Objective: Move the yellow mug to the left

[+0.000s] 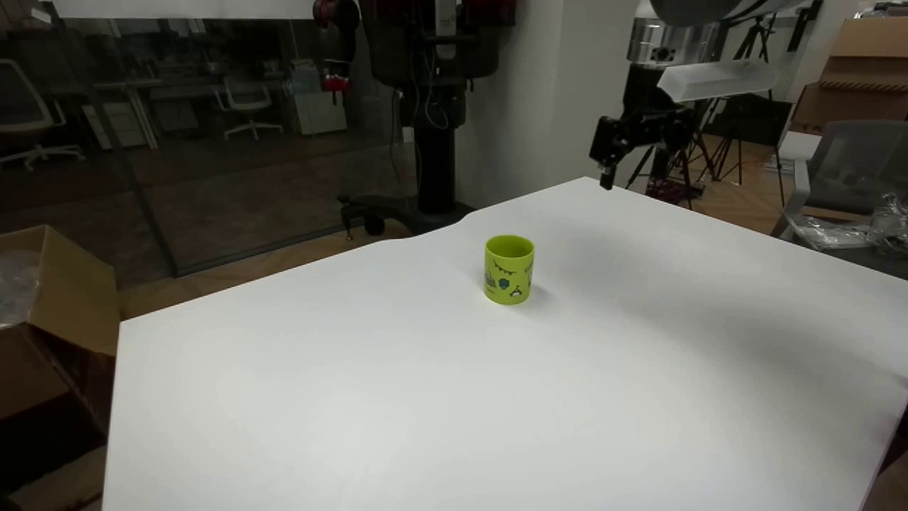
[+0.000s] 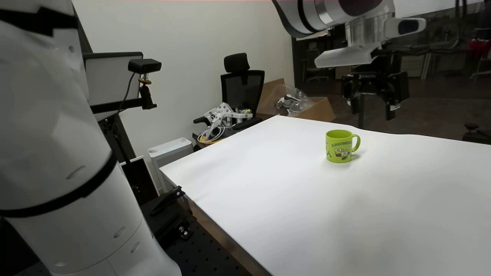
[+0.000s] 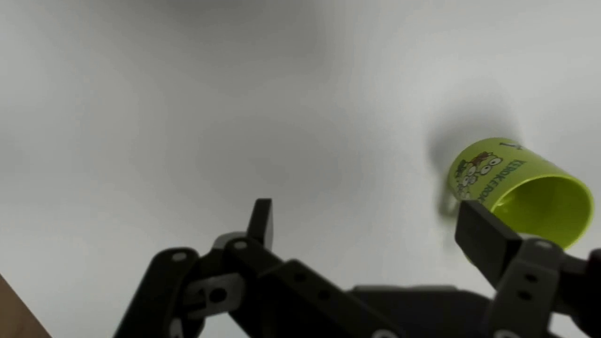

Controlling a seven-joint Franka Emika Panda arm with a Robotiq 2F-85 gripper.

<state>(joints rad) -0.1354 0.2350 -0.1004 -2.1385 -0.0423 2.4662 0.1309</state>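
Observation:
The yellow mug is a lime-green cylinder with printed figures. It stands upright on the white table in both exterior views, the mug [image 1: 508, 273] near the far edge and the mug [image 2: 338, 147] with its handle toward the right. In the wrist view the mug [image 3: 497, 171] is at the right, partly hidden behind the right finger, its handle mostly hidden. My gripper [image 3: 366, 204] is open with nothing between its fingers. In both exterior views the gripper [image 1: 633, 174] hangs well above the table, apart from the mug; it also shows above the mug, to its right [image 2: 375, 109].
The white table [image 1: 319, 397] has its far edge just behind the mug. A cardboard box [image 1: 78, 298] stands on the floor beyond the table. A dark wheeled stand [image 1: 434, 163] is behind the far edge. The robot's base [image 2: 92, 191] stands beside the table.

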